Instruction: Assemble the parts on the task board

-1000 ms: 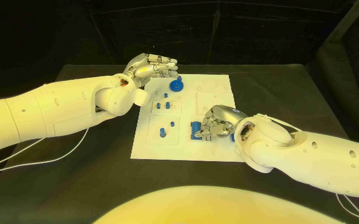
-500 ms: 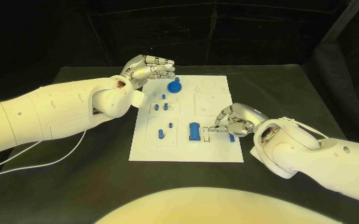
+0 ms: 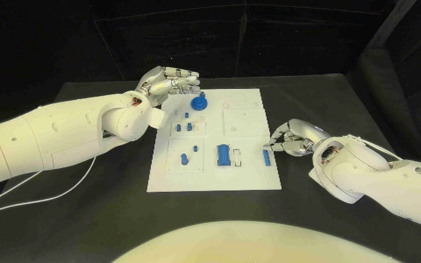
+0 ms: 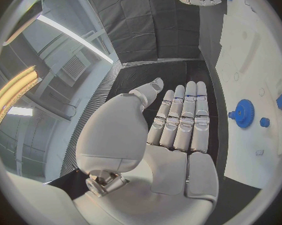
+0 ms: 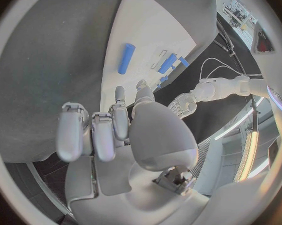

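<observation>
The white task board (image 3: 250,175) lies in the middle of the black table. A blue gear (image 3: 199,101) stands near its far left corner, also seen as the gear (image 4: 244,113). My left hand (image 3: 167,83) hovers beside that corner, palm flat and fingers straight, holding nothing. A slim blue bar (image 3: 266,157) lies near the board's right edge, with a wider blue block (image 3: 230,155) to its left. My right hand (image 3: 294,138) sits just off the right edge, fingers curled in and empty. From the right wrist, the bar (image 5: 126,58) lies beyond the fingers (image 5: 93,135).
Small blue pegs (image 3: 184,128) stand in the board's left plates, and another blue piece (image 3: 186,156) lies nearer the front. A white cable (image 3: 53,196) runs over the table at the left. Black table surface (image 3: 333,98) surrounds the board.
My right hand has moved away from the wider blue block near the board's front and drawn back to the right, off the board. The left hand has barely moved.
</observation>
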